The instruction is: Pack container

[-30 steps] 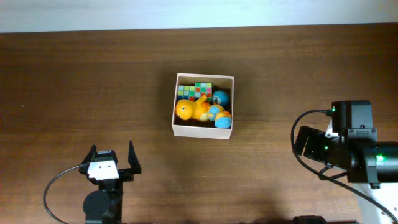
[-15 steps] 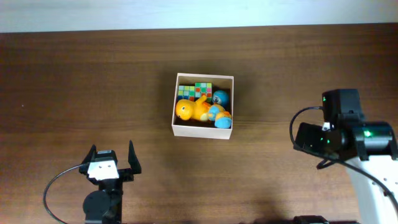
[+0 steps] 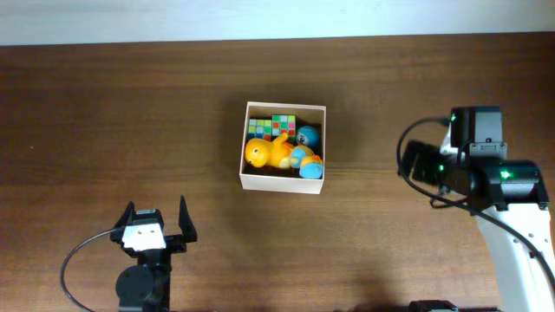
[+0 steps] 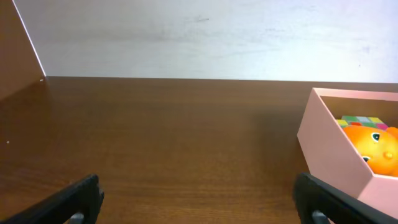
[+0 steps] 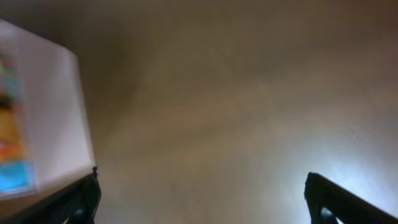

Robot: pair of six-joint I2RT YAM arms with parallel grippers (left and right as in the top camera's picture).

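The container (image 3: 284, 184), a small white-walled box, stands at the table's middle. It holds an orange plush toy (image 3: 264, 152), a multicoloured cube (image 3: 273, 126) and a blue round toy (image 3: 308, 135). My left gripper (image 3: 157, 211) is open and empty near the front edge, well to the container's front left. In the left wrist view the container (image 4: 329, 146) is at the right, beyond the open fingers (image 4: 199, 202). My right arm (image 3: 473, 169) is to the right of the container. The right wrist view is blurred: its fingers (image 5: 202, 202) are open and empty, with the container (image 5: 56, 112) at the left.
The brown wooden table (image 3: 130, 113) runs back to a white wall (image 3: 277, 17). A black cable (image 3: 78, 260) loops from the left arm's base near the front edge.
The right arm has swung toward the far side of the table, turning toward the container. The left arm and the container's contents have not moved.
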